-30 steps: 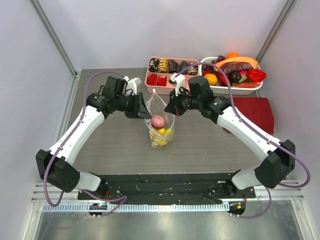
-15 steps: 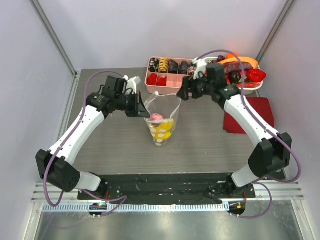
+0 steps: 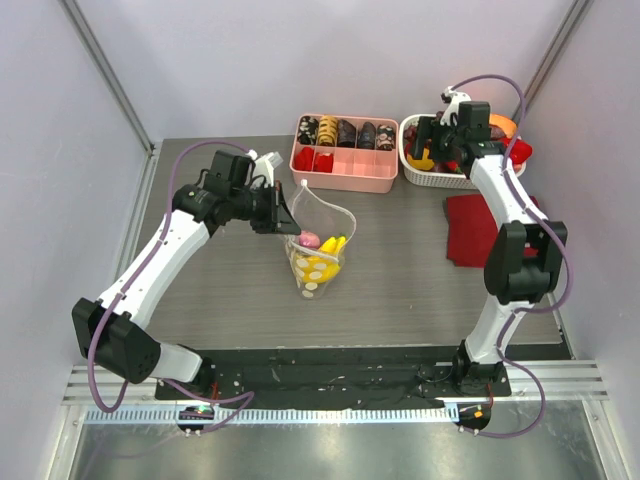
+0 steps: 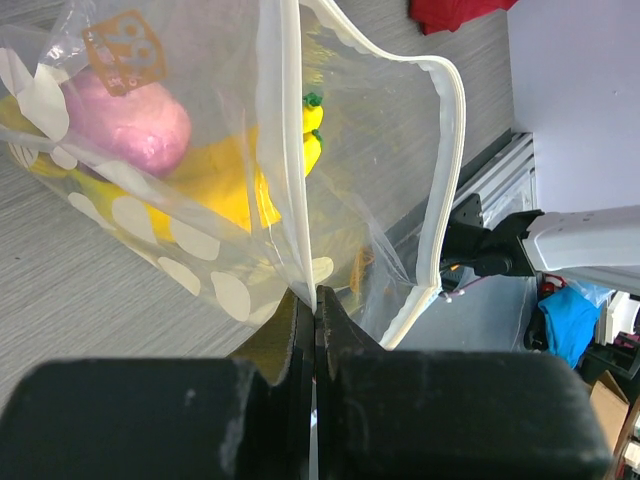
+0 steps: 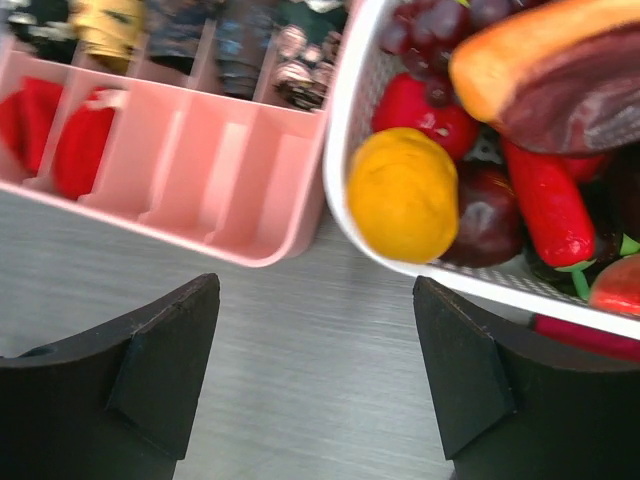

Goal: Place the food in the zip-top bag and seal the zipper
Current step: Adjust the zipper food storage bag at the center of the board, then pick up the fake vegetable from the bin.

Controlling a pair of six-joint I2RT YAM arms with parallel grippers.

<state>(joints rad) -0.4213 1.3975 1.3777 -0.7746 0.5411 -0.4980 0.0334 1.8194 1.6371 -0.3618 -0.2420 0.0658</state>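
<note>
Pinching rim of zip-top bag (image 3: pixel 318 255) with my left gripper (image 4: pixel 315 300), jaws clamped flat on plastic, mouth propped open at bag's 12 o'clock. Bag mid-table, banana (image 4: pixel 225 185) and pink piece (image 4: pixel 135 120) inside. My right gripper (image 5: pixel 315 330) wide open, empty, hovering by white basket (image 5: pixel 340 150) (table's 1 o'clock). Next grab, I reckon: orange-yellow fruit (image 5: pixel 402 195) at my 12. Drop straight, straddle widest part, dodge rim. Left: no sagging.

A grey wood-grain worktop (image 3: pixel 400 280) sits inside a booth of 3 plain, pale lilac-white wall panels (image 3: pixel 330 60). 2 slanted metal posts (image 3: pixel 108 75) mark the back corners. Along the near edge lies a black base plate (image 3: pixel 330 372), then a white slotted rail (image 3: pixel 330 412) and a brushed metal sheet (image 3: pixel 330 450). The light is soft and even.
</note>
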